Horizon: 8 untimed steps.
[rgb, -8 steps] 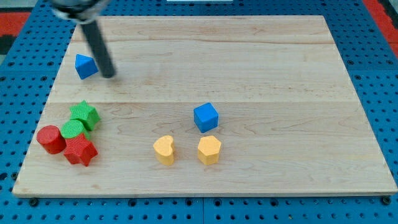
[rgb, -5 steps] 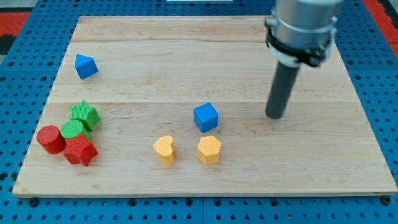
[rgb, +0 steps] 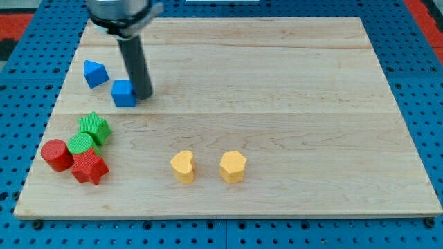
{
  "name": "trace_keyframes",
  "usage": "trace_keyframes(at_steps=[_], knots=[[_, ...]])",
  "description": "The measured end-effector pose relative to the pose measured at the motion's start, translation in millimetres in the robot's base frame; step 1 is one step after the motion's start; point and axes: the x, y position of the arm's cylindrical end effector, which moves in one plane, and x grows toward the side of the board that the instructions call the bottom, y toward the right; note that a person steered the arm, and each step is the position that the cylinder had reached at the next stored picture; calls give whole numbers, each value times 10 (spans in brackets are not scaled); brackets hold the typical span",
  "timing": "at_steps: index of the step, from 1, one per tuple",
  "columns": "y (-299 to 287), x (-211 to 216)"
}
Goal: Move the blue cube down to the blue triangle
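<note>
Sitting near the view's upper left of the wooden board (rgb: 291, 76), the blue cube (rgb: 124, 93) lies just below and to the right of the blue triangle (rgb: 95, 73), close beside it with only a thin strip of wood between them. My tip (rgb: 142, 95) stands at the cube's right side, touching it or very nearly so; being a plain rod, it has nothing to open or close and holds nothing, it can only press.

To finish well, the push should be short and slow, aimed up and to the view's left through the cube's middle toward the triangle. An off-centre shove would likely spin the cube or let it slip past the tip. Too hard a push would probably knock the triangle along instead of closing the gap.

Further down the left side sit the green star (rgb: 95, 127), green cylinder (rgb: 81, 144), red cylinder (rgb: 56, 154) and red star (rgb: 90, 167), bunched together. The yellow heart (rgb: 182, 166) and yellow hexagon (rgb: 233, 166) lie well apart toward the bottom middle; none is in the way.
</note>
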Motion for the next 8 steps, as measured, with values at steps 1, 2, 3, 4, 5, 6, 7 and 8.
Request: trace_keyframes(at_steps=[1,2,3,4,5,6,7,8], knots=[[-339,-144],[-339,-260],[-339,-346],[-339,-438],[-356,-485],[-173,-486],[599,-498],[901,-514]])
